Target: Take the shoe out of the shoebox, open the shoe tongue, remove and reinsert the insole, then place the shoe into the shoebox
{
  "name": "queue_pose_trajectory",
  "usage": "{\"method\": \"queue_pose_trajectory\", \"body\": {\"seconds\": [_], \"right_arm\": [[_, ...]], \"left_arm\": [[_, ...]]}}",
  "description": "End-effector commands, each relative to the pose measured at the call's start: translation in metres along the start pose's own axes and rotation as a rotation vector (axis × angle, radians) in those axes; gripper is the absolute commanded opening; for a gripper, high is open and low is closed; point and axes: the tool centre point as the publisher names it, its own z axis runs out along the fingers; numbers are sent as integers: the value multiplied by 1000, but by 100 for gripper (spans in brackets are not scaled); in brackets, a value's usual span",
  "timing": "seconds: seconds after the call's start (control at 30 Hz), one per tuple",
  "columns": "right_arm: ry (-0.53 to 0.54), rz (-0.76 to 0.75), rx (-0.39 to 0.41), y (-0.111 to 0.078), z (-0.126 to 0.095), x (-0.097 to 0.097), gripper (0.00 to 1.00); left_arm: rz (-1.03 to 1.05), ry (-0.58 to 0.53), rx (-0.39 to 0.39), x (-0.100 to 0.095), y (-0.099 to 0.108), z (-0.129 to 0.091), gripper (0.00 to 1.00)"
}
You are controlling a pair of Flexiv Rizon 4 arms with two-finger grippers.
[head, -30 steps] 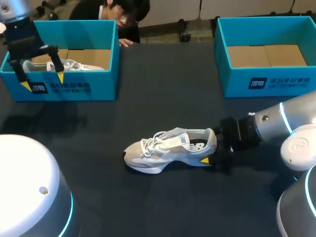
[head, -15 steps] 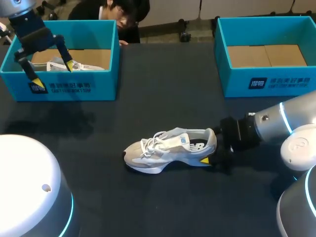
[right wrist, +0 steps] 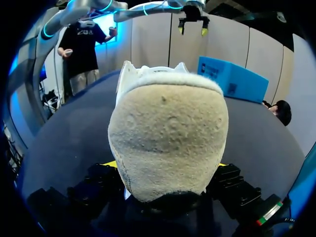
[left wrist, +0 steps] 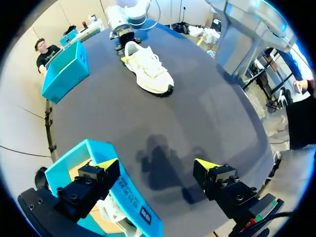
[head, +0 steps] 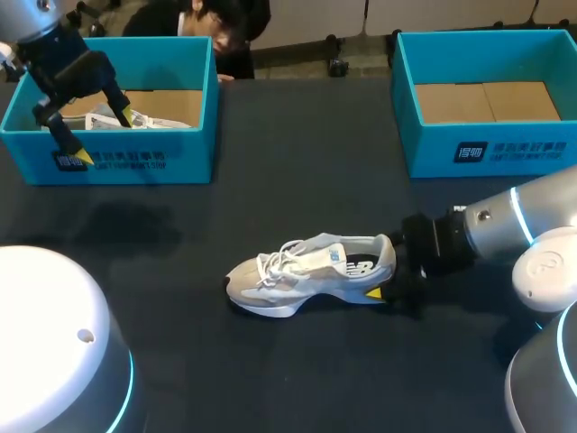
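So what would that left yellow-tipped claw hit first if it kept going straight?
The left gripper would probably meet the dark tabletop beside the teal cardboard shoebox; one finger may clip its wall, depth unclear.

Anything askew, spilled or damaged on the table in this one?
Nothing stands out. The shoe stands upright on its sole, heel in the right hand. The left shoebox, holding a second shoe, and the right shoebox sit upright and intact.

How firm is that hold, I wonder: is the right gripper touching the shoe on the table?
Touching. The right wrist view shows the shoe heel-first in the right gripper, both fingers against its sides.
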Motion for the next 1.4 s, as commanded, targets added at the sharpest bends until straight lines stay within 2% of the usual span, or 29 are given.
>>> {"method": "queue_pose_trajectory", "body": {"seconds": [0.03, 0.17, 0.33, 0.4, 0.5, 0.53, 0.57, 0.6, 0.7, 0.73, 0.87, 1.1, 1.4], "right_arm": [[-2, 0, 3, 1, 2, 3, 0], [-2, 0, 3, 1, 2, 3, 0], [-2, 0, 3, 1, 2, 3, 0], [-2, 0, 3, 1, 2, 3, 0], [-2, 0, 3, 1, 2, 3, 0], [-2, 0, 3, 1, 2, 3, 0], [-2, 0, 3, 1, 2, 3, 0], [-2, 0, 3, 1, 2, 3, 0], [-2, 0, 3, 1, 2, 3, 0], [-2, 0, 3, 1, 2, 3, 0], [-2, 0, 3, 1, 2, 3, 0], [-2, 0, 3, 1, 2, 3, 0], [-2, 0, 3, 1, 2, 3, 0]], "left_arm": [[-287, 22, -35, -12, -20, 8, 100], [-519, -5, -53, -21, -30, 14, 100], [-854, -38, -31, -31, -43, 18, 100], [-953, -35, 11, -31, -48, 18, 100], [-1076, -97, -1, -32, -59, 20, 100], [-1122, -94, 22, -32, -62, 21, 100], [-1191, -123, -5, -33, -65, 23, 100], [-1206, -127, 23, -33, -68, 25, 100], [-1357, -170, 11, -34, -78, 32, 100], [-1408, -186, -15, -34, -81, 35, 100], [-1588, -198, 0, -35, -93, 46, 100], [-1722, -236, -1, -37, -117, 59, 100], [-1797, -261, -3, -45, -161, 79, 100]]}}
